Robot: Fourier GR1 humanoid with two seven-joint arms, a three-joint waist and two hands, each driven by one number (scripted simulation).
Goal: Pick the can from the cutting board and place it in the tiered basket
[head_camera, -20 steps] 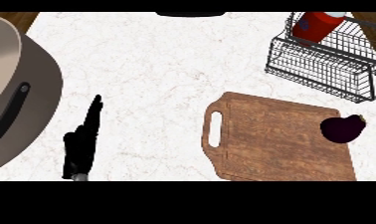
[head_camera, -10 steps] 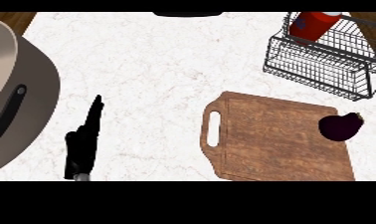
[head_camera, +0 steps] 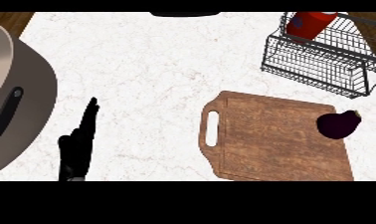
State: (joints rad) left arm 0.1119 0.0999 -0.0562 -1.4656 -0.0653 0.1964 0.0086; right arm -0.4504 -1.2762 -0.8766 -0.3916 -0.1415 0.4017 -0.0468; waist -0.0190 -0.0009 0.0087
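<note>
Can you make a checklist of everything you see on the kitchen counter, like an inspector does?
Surface: white marbled counter.
Job's things: red can sits in the wire basket; cutting board holds no can.
Clutter: dark purple eggplant on the board; big grey pan at the left edge.
Hands: left hand resting, fingers straight; right hand not in view.
Cables: nothing seen.
Surroundings: dark object at the far edge.

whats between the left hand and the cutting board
Nothing: in the head view only bare white counter separates the left hand from the cutting board.
</note>
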